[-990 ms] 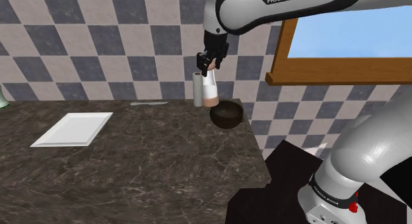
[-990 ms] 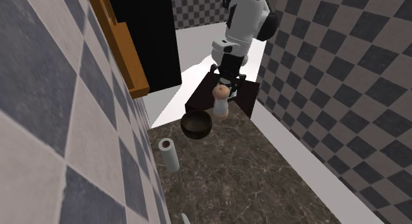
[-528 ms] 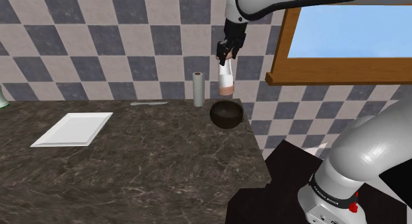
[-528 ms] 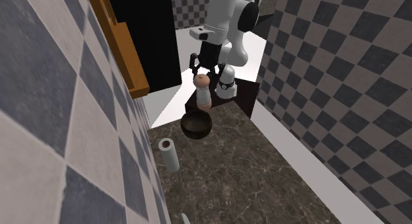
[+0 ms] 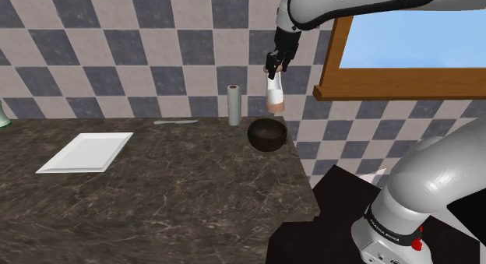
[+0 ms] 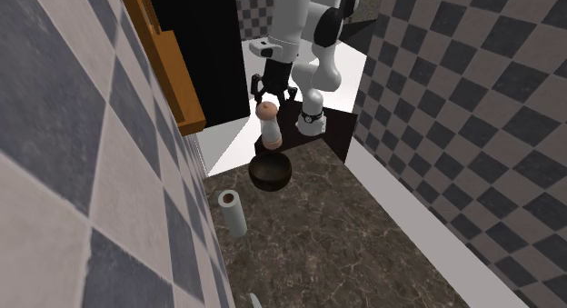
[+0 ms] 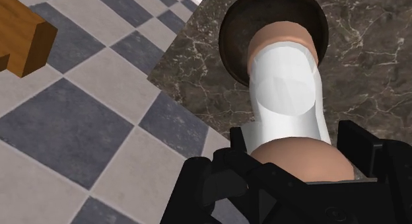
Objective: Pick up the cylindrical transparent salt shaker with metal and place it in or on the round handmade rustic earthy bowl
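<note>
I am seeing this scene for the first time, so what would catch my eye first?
The black gripper holds a white, tan-ended shaker in the air above the dark bowl, at the end of the counter on the shoulder view's right. A white plate lies toward that view's left, and a roll stands by the wall.

Gripper [image 5: 272,71] aloft, tight around shaker [image 5: 273,95]

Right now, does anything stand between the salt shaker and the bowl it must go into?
Nothing visible does. The salt shaker, clasped in the jaws, hangs above the bowl with only air between them; the white roll stands off to one side.
</note>
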Action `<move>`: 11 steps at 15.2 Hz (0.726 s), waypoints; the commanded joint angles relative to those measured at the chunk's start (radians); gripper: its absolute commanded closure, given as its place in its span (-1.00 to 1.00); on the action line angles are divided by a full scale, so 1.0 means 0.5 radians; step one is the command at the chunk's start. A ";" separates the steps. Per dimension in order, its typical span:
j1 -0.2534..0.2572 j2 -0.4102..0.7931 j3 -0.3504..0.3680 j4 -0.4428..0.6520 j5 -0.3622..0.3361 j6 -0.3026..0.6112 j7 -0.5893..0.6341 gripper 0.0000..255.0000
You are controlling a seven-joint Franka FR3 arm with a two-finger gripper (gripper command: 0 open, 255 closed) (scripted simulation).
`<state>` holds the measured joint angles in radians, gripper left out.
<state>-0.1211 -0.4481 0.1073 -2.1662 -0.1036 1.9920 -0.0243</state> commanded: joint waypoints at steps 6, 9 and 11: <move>-0.001 -0.003 0.002 -0.189 -0.009 0.186 0.022 1.00; -0.002 0.002 0.004 -0.265 -0.014 0.267 0.034 1.00; -0.003 0.008 0.005 -0.314 -0.018 0.321 0.042 1.00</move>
<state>-0.1224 -0.4436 0.1100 -2.3120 -0.1120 2.1413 -0.0047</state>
